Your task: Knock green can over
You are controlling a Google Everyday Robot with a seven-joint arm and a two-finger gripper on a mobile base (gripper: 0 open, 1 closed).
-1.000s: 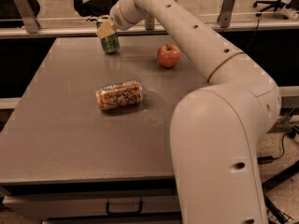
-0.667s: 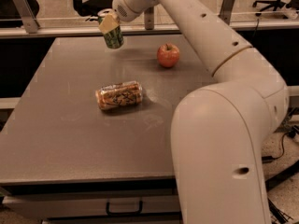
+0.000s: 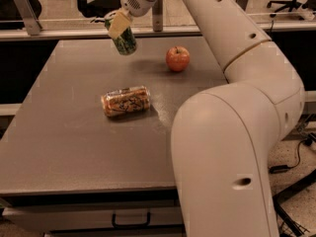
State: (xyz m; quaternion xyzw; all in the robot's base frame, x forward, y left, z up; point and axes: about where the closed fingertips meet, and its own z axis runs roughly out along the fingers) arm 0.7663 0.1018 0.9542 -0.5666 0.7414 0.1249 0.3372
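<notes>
1. Nearest the camera, the robot's pale arm (image 3: 232, 147) bulks over the right side of the grey table (image 3: 64, 147) and reaches toward its far edge.
2. At mid-table an orange-and-white can (image 3: 126, 101) lies on its side. It is not the target.
3. Further back and to the right sits a red apple (image 3: 177, 58), apart from the action.
4. At the back left, the gripper (image 3: 118, 24) pinches the upper half of the green can (image 3: 126, 42). The can leans, top away from the apple, and its base hangs clear of the tabletop.
5. The step in hand appears to be the tipping itself. Done well, it means deepening the lean over open tabletop and releasing low so the can lands on its side. The can should also be kept from rolling off the far edge or into the apple.
</notes>
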